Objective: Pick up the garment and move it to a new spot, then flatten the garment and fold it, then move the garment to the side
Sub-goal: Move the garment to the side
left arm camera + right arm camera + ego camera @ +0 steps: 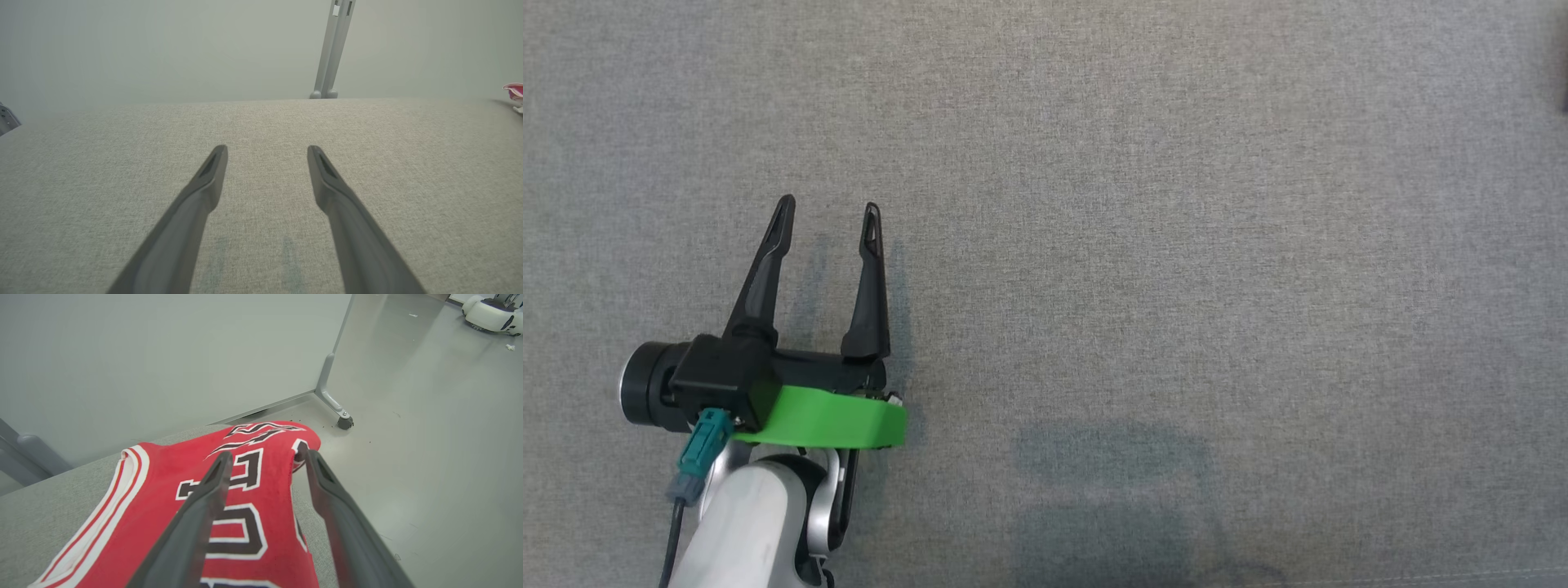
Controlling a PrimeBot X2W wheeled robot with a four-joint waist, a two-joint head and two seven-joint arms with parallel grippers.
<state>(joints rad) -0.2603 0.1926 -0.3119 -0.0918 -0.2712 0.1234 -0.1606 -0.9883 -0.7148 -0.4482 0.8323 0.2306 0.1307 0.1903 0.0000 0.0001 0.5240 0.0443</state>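
Our right fingers (194, 522) rise nearest the lens, spread apart and clamped on nothing. They hang over the garment (163, 469), a red jersey with dark, white-edged lettering and a red-and-white trimmed opening. It lies at a corner of the grey cloth-covered counter (1176, 245), its far end drooping over the edge; 1 fingertip sits right by the jersey's side edge, though we cannot tell whether it touches. Our left fingers (762, 282) are likewise apart and empty, held over a bare stretch of counter well apart from the jersey. In the left wrist view a pink-red scrap (514, 90) at the counter's far right is probably the same jersey, but it is too small to be sure. We judge that this fits 2 stages: a jersey waiting at the corner to be lifted, or one set aside once folded. Too little of it shows to tell whether it is folded. Either way, the overhang means any move near it must not drag the slack cloth off the edge. Beyond the counter stand a pale partition panel (163, 355) on a castor foot (345, 422), a smooth grey floor (429, 465) and a white machine base (490, 314).
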